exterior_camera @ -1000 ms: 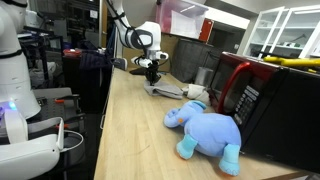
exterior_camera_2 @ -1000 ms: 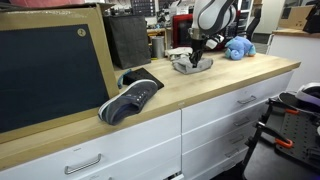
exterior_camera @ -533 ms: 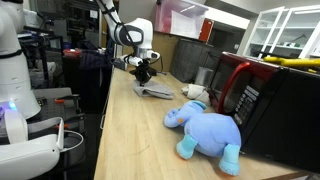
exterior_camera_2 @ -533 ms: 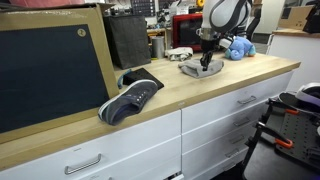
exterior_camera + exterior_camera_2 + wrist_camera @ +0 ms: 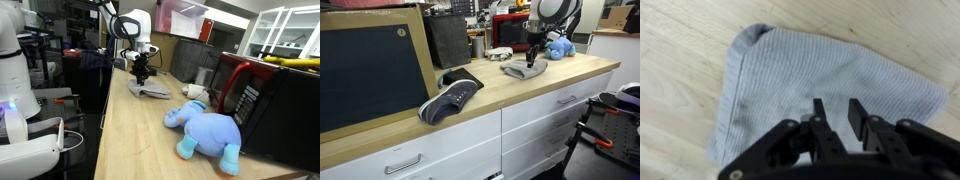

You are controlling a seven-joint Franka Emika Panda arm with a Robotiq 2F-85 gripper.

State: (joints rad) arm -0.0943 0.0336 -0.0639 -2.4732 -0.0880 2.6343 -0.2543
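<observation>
Thing: grey ribbed knit cloth
Shape: roughly triangular, rounded corners
Pose: lying flat
Place: near the blue plush elephant, not touching it

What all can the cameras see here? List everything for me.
cloth: one, grey, lying on the counter under the gripper
plush elephant: one, blue, on the counter beside the microwave
shoe: one, dark with white sole, on the counter near the box
microwave: one, black with red trim, on the counter
box: one, cardboard with a dark panel on its side, standing on the counter
counter: one, light wood, over white drawers
gripper: one, black, over the cloth, jaws slightly apart
</observation>
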